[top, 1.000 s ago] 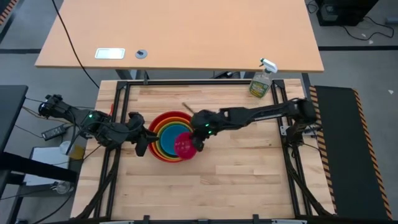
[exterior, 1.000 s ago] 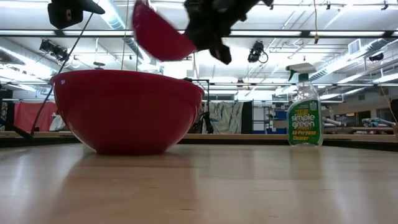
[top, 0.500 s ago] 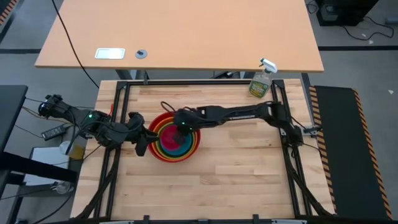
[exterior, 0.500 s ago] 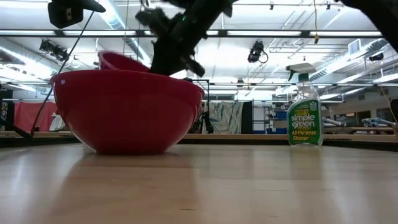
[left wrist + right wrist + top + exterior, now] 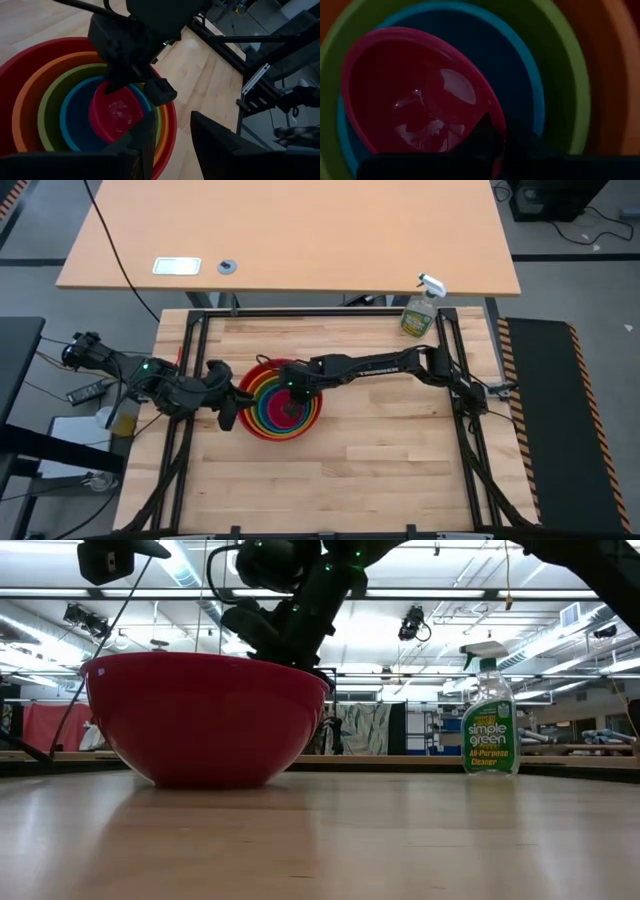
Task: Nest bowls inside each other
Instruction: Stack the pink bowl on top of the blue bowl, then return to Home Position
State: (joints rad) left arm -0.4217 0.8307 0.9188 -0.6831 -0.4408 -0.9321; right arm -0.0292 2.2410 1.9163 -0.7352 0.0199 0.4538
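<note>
The red bowl (image 5: 205, 720) stands on its base on the wooden table, left of centre. Nested in it are the orange bowl (image 5: 30, 115), the green bowl (image 5: 50, 100) and the blue bowl (image 5: 75, 120). The pink bowl (image 5: 117, 115) lies innermost, in the blue one. My right gripper (image 5: 292, 388) reaches down into the stack from the table's right and is shut on the pink bowl. My left gripper (image 5: 229, 412) hangs part open well above the red bowl's left rim. Those fingers do not touch the rim. My right gripper pinches the pink bowl's rim (image 5: 492, 112) between its two fingers, on the bowl's far right side. The fingers (image 5: 487, 137) slant down from the table's right. The pink bowl sits low inside the blue bowl (image 5: 520, 75), tipped a little, its open side up.
A clear spray bottle (image 5: 419, 310) stands at the table's far right corner. Black frame rails (image 5: 200, 340) run along the table's sides. A tan desk (image 5: 300, 240) lies beyond the far edge. Bare wood stretches to the right and near side of the bowls.
My right gripper has gone toward the table's left and down into the stack, tipping steeper, still shut on the pink bowl. The pink bowl hung tilted above the red bowl's right rim; now it sits inside the blue bowl, below the red rim.
</note>
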